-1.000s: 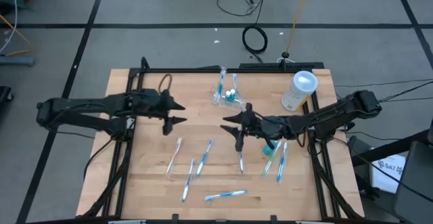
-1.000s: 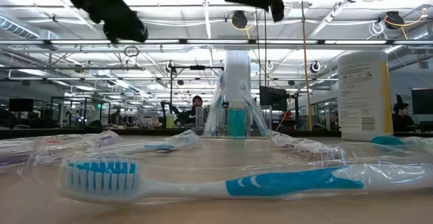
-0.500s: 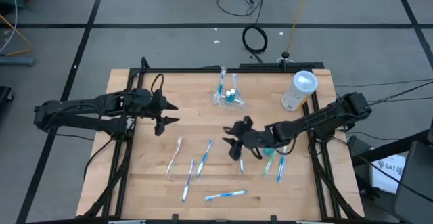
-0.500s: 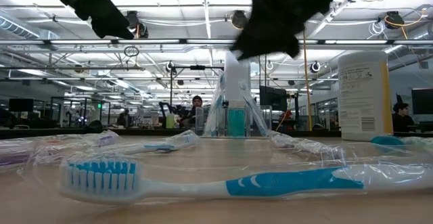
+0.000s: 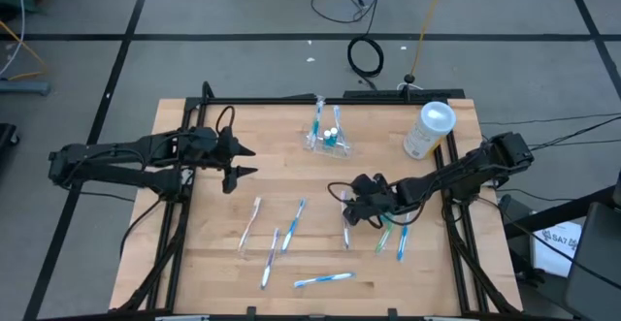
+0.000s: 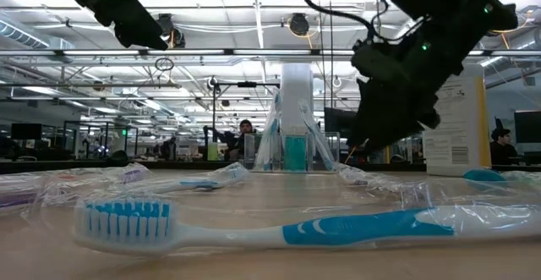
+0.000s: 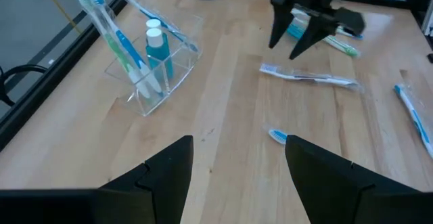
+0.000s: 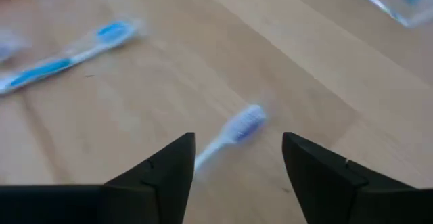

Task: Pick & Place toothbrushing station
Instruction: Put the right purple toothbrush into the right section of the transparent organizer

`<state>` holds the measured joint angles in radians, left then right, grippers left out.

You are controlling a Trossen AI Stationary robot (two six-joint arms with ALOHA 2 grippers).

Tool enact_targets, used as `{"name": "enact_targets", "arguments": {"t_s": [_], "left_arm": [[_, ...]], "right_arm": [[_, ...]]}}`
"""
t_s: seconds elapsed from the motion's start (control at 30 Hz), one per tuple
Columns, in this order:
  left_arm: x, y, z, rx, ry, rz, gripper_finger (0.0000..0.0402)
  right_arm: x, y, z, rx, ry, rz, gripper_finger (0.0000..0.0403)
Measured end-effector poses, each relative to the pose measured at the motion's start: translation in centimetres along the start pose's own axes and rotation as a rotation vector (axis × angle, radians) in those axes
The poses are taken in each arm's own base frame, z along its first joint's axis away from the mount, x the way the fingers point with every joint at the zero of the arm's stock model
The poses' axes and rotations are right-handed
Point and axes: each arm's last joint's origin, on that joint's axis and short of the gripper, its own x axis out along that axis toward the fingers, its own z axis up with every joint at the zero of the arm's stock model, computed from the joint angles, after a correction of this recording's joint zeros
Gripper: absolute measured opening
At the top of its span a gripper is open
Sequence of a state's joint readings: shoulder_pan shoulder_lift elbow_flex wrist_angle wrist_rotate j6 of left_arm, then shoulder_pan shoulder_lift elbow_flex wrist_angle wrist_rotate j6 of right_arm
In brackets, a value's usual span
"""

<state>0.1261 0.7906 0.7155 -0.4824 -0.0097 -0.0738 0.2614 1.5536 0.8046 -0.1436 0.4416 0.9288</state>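
R gripper (image 5: 347,208) dropped lower over toothbrush (image 5: 346,232), fingers now spread.

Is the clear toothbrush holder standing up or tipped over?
Standing up. The holder sits flat on the table, with toothbrushes and two small blue bottles poking upward out of it.

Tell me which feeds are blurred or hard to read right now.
Right wrist view: motion-smeared, the white toothbrush between the open right gripper fingers is soft. Low view: the near blue toothbrush is sharp under glinting wrap, the arms are dark silhouettes against the ceiling lights. Left wrist view: crisp on the toothbrushing station. High view: even, no glare.
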Motion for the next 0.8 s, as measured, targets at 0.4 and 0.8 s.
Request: {"name": "enact_targets", "arguments": {"t_s": [0.4,0.8], "left_arm": [[0.0,0.0,0.0,-0.003,0.000,0.000,0.0239],[0.0,0.0,0.1,-0.003,-0.007,-0.001,0.0239]], "right_arm": [[1.2,-1.7,-1.5,0.193,-0.108,0.147,0.0231],[4.9,-1.2,-3.4,0.220,-0.100,0.200,0.0221]]}}
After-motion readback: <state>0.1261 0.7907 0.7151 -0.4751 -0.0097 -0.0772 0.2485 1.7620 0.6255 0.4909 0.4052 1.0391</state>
